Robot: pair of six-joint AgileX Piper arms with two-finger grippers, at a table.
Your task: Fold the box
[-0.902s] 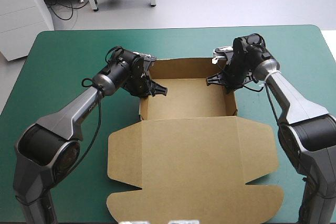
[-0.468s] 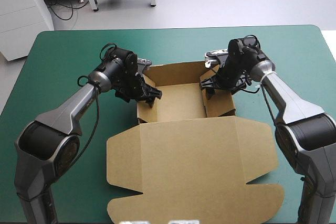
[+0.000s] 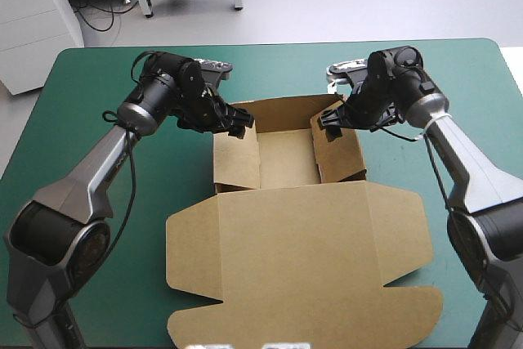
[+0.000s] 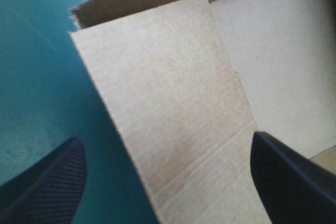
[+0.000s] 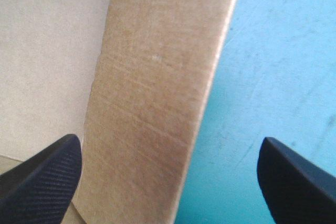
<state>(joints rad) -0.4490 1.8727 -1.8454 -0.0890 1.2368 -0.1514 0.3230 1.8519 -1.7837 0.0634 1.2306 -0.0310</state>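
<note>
From above, the brown box (image 3: 298, 259) lies mid-table on the teal-green cover (image 3: 90, 79). Its long axis runs far to near, with the walled tray at the far end and the lid flat toward me. My left gripper (image 3: 239, 128) and right gripper (image 3: 328, 122) sit at the tray's side walls.

At my left wrist, my black fingers (image 4: 47, 182) stand released, with the left wall below them.

At my right wrist, my fingers (image 5: 42, 177) are spread wide, with the right wall below them.

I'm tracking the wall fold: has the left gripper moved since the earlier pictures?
Yes. In the high view the left gripper has shifted toward the table's far edge, and the left wall of the box stands below its open fingers.
</note>
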